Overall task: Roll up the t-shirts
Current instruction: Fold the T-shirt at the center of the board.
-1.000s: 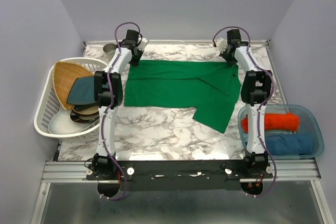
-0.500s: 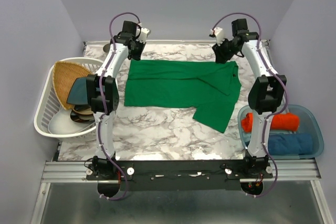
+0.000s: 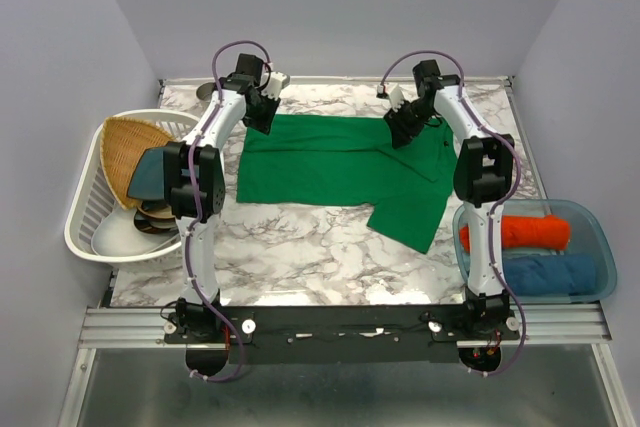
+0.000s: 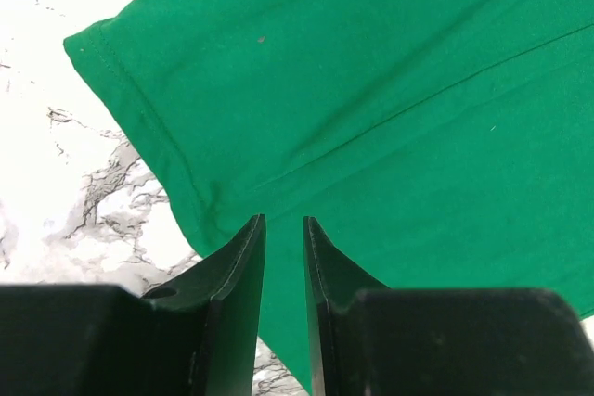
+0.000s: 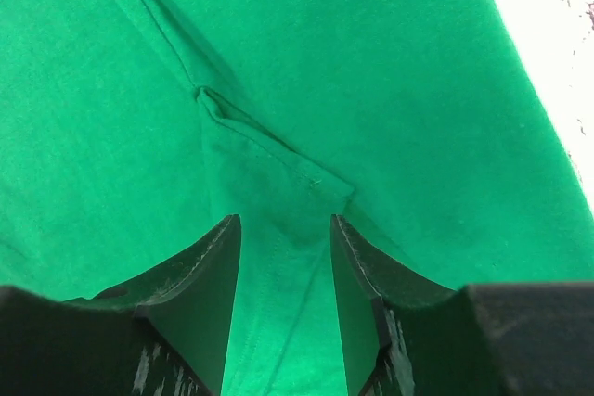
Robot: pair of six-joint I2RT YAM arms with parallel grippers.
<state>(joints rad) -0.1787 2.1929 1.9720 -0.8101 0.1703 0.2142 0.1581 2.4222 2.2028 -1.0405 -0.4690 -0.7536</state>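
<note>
1. The green shirt (image 3: 330, 162) lies flat on the far half of the table (image 3: 300, 247). Its long axis runs left to right, and one flap points toward the near right.
2. The left gripper (image 4: 283, 222) is over the far left corner of the shirt, just inside the hem. Its jaws stand a little apart with only a narrow gap, and nothing is between them.
3. The right gripper (image 5: 286, 222) is over the cloth well inside the far edge, to the right of the middle, above a small fold at a seam. Its jaws are spread wider and hold nothing.
4. For both arms the cloth is directly under the jaws and stretches toward the near side. I judge that a roll can start from this far edge, each arm taking its own end.
5. I cannot tell whether the fingertips touch the cloth. The right arm covers part of the right edge, and it is unclear whether the flap is a sleeve.
6. An orange shirt (image 3: 525, 232) and a blue shirt (image 3: 545, 274) lie as bundles in the bin (image 3: 600, 237) at the near right.
</note>
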